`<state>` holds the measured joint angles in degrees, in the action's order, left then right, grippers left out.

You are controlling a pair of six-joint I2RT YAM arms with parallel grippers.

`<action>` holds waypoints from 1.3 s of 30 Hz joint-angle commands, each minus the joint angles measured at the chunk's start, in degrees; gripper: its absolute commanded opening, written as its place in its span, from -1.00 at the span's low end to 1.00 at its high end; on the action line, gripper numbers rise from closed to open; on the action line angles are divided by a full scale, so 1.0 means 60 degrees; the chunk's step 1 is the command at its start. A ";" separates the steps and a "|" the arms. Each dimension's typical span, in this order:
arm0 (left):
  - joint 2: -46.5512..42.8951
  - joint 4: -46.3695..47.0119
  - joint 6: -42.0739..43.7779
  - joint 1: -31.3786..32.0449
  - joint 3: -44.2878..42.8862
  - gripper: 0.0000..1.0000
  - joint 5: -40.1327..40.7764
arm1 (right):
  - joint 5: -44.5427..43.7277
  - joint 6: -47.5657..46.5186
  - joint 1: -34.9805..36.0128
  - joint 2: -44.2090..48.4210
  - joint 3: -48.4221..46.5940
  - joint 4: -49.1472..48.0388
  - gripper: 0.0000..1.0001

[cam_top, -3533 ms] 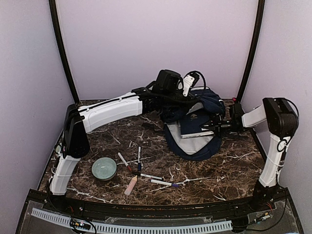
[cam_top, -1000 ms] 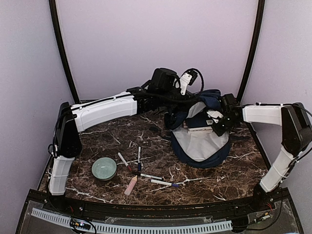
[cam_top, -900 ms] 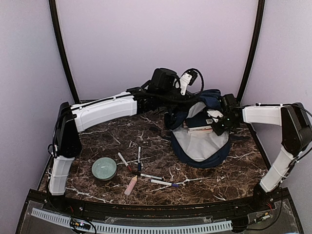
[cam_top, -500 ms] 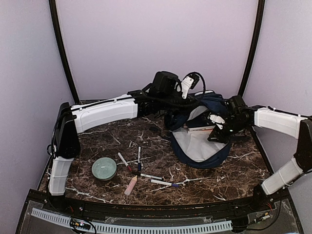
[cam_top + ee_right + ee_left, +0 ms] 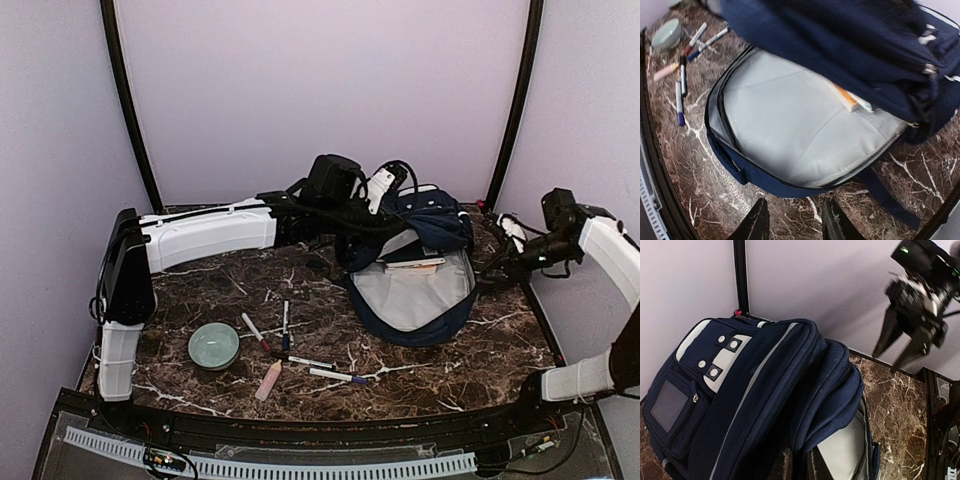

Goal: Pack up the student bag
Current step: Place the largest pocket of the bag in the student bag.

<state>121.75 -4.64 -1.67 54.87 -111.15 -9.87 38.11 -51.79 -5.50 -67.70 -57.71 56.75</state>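
No legible txt, brand, no. or sign in any view. Bag (image 5: 765, 390) patches (image 5: 725, 367) look blank. Pens (image 5: 285, 322) near the desk (image 5: 450, 360) front edge: too small to read. Book (image 5: 852, 102) edge in the bag maybe printed, but blurred.

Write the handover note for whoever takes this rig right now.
Left gripper: shut on the bag at its upper flap, holding it open.
Right gripper: open, empty, off to the bag's right.
Done: a book lies inside on the pale lining.
Left: pens, a pink tube and a bowl lie on the table; closing the bag's flap is probably next.
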 commanded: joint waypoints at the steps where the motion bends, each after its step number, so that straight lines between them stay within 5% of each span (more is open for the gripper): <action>1: -0.1284 0.0766 0.0066 0.0058 0.0595 -1.00 -0.0669 | 0.2491 -0.0302 -0.2114 -0.2051 -0.1816 0.1308 -0.26; 4: -0.1346 0.0845 -0.0069 0.0143 0.1081 -1.00 -0.0881 | 0.3048 0.2010 -0.3331 -0.3432 -0.2660 0.0070 -0.22; 7: -0.1463 0.1192 -0.0183 0.0274 0.1615 -1.00 -0.1076 | 0.1832 0.4976 -0.3411 -0.3860 -0.2620 -0.2388 -0.21; 11: -0.1540 0.1391 -0.0324 0.0424 0.2085 -1.00 -0.1169 | 0.0102 0.6678 -0.3012 -0.4413 -0.2650 -0.4184 -0.19; 22: -0.1480 0.1763 -0.0766 0.0717 0.3150 -1.00 -0.1329 | -0.2342 0.7622 -0.0634 -0.7340 -0.3876 -0.4317 -0.18; 29: -0.1469 0.1759 -0.0877 0.0928 0.3493 -1.00 -0.1229 | -0.2467 0.7807 0.1014 -0.9130 -0.5786 -0.4021 -0.21; 39: -0.0847 0.1703 -0.1056 0.0947 0.3264 -0.95 -0.0457 | -0.1833 0.8018 0.3078 -1.2681 -1.1626 -0.2819 -0.15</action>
<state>118.15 4.62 -7.14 59.64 -89.52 -12.40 22.35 -5.26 8.10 -136.81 -115.70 39.38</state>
